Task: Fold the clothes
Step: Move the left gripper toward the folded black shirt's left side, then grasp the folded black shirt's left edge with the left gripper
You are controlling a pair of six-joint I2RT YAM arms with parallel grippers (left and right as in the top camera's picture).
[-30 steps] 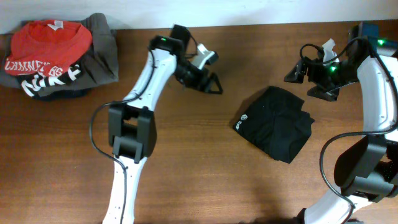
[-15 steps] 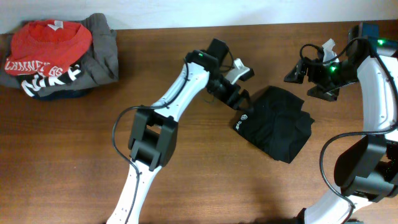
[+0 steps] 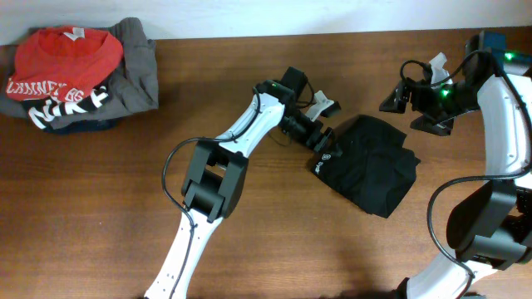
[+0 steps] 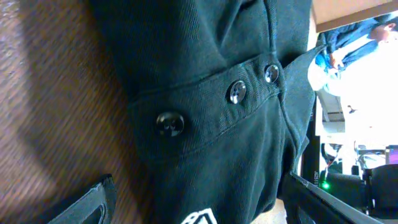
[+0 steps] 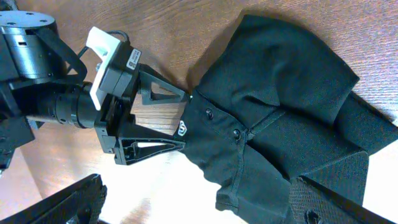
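Overhead: black polo shirt [image 3: 370, 166] lies right of centre on the table [image 3: 249, 232], with the left gripper [image 3: 324, 139] at its logo edge and the right gripper [image 3: 413, 106] apart past its far corner. Left wrist: jaws wide, button placket [image 4: 230, 93] between them. Right wrist: own jaws wide too.

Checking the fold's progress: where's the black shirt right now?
Overhead, the black shirt lies right of centre, its logo edge at the open left gripper.
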